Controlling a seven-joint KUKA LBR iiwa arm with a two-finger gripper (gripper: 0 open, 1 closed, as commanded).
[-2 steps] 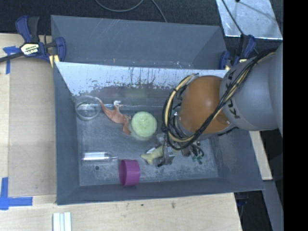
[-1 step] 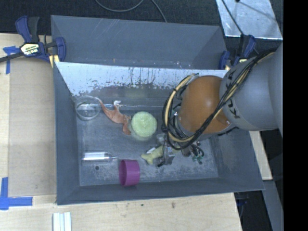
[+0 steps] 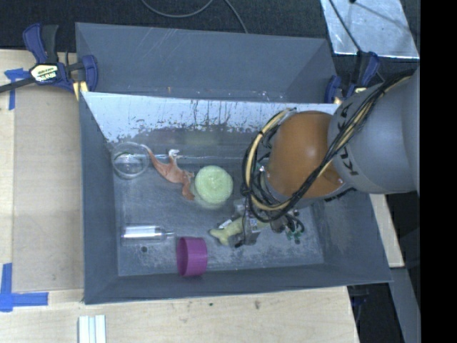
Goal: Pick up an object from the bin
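My gripper (image 3: 245, 230) is low over the bin's floor, right of centre and towards the near wall, below the orange cover and looped cables at my wrist. Whether it is spread or pressed together, I cannot tell from here. A small pale yellow-green object (image 3: 223, 233) lies right against its left side, touching or nearly so; I cannot tell whether it is pinched. Just above that sits a light green ball (image 3: 213, 184), with a thin brown leaf-shaped scrap (image 3: 171, 170) curling from its left. A purple cylindrical cup (image 3: 191, 256) lies on its side near the front wall. A clear tube (image 3: 145, 232) rests to the left, and a clear glass cup (image 3: 129, 162) lies at the far left of the grey metal bin (image 3: 214, 70).
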